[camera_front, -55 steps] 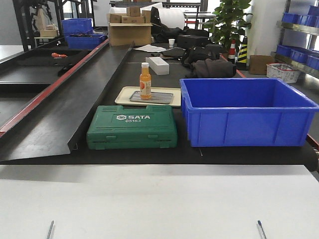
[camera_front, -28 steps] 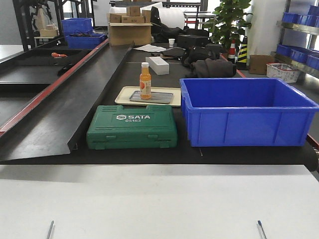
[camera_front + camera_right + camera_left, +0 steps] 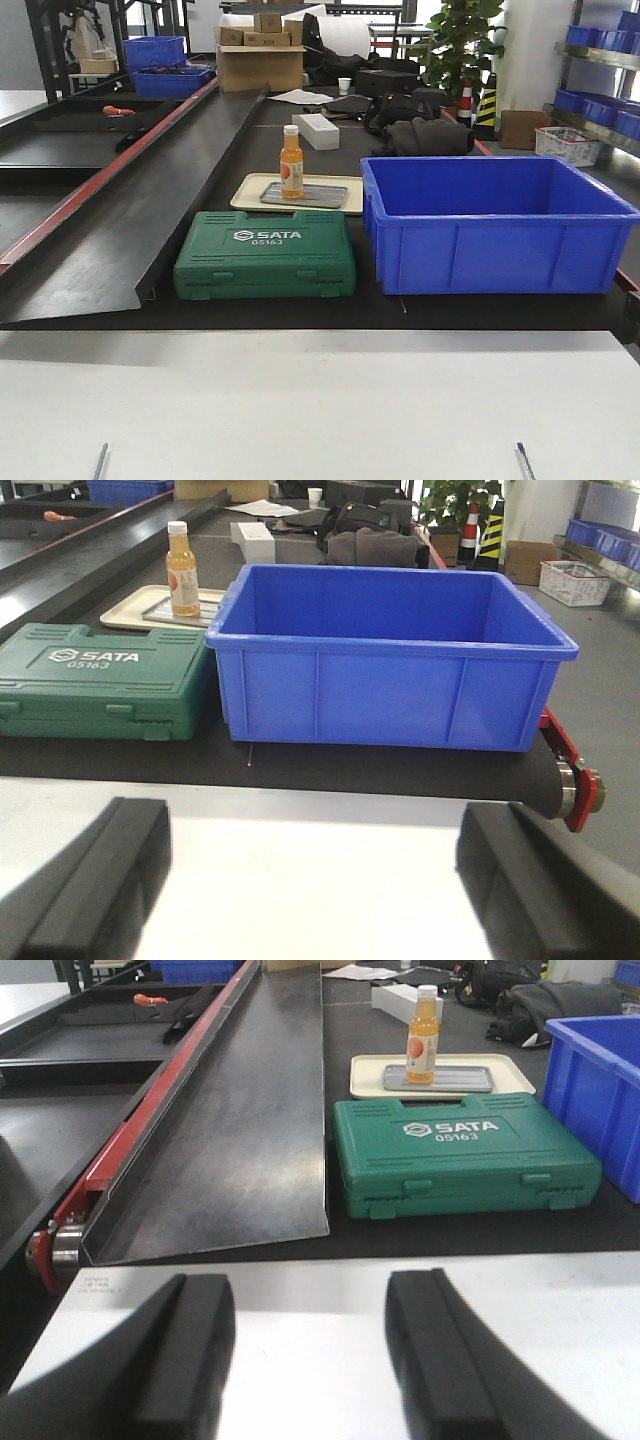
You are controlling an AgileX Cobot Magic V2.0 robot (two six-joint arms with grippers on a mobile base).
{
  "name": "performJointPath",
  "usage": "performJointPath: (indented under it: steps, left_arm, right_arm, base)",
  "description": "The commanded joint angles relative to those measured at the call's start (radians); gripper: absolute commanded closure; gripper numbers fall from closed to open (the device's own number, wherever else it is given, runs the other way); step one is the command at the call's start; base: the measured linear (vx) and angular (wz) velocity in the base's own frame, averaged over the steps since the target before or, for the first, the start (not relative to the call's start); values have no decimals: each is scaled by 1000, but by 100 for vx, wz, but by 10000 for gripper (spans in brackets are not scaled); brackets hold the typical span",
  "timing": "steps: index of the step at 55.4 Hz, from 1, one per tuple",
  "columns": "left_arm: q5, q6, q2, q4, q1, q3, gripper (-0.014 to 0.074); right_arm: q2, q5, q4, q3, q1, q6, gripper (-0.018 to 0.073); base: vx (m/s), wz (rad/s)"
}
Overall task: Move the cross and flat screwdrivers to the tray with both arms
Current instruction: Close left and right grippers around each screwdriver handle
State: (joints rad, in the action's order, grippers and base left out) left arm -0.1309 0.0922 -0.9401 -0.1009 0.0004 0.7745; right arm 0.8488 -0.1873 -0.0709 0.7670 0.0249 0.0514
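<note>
Nothing moved lately: left gripper (image 3: 305,1305), right gripper (image 3: 310,830) both spread, empty; green case (image 3: 265,255) shut near front edge, so unstarted.

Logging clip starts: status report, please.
Left gripper open, empty; right gripper open, empty. Two screwdrivers visible; green case shut. Bottle standing on tray.
</note>
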Motion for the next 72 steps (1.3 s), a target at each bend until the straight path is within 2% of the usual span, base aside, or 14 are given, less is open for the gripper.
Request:
performJointPath:
  steps: [1, 10, 15, 18, 32, 46, 72]
  left_arm:
    - [45, -11, 9, -9, -1, 34, 78]
    - [12, -12, 9, -10, -1, 34, 78]
    - [-7, -12, 9, -10, -1, 34, 78]
    - [-21, -12, 9, -10, -1, 34, 78]
    - [-46, -11, 9, -10, -1, 26, 78]
    - [-55, -11, -2, -10, -1, 8, 78]
    - [-75, -11, -66, -10, -1, 8, 78]
  right_arm:
    - [21, 35, 31, 49, -7, 2, -118]
    - [235, -406, 34, 200, -7, -26, -52]
    - [387, -531, 35, 259, -7, -42, -10]
    - [466, -561, 35, 269, -7, -42, 15]
    - [714, -525, 43, 270, -7, -42, 89]
    - [861, -438, 58, 270, -7, -67, 90]
    - [1039, -392, 54, 270, -7, -85, 90]
  base:
    - [0, 0]
    - [0, 0]
    - [0, 0]
    - [0, 0]
    - [0, 0]
    - [0, 0]
    - [0, 0]
